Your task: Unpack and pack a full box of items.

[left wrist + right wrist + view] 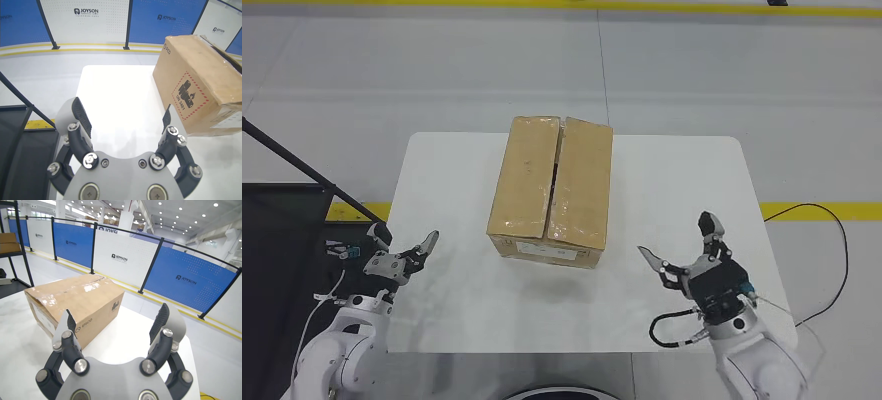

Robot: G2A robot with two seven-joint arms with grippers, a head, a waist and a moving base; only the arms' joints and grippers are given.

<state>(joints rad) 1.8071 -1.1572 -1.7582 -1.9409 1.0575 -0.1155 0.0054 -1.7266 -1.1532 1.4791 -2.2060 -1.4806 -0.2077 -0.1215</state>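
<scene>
The white tabletop [672, 190] carries a closed, taped cardboard box [552, 190] at its middle, while nearer the robot the left tool [122, 103] and right tool [115, 308] flank it, both spread wide, apart from the box.

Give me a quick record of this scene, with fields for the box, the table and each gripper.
item: box, brown cardboard, top flaps folded shut
support: table, white, box standing near its middle
left side: left gripper, fingers open, holding nothing, apart from the box
right side: right gripper, fingers open, holding nothing, apart from the box
task state: box not yet opened
</scene>
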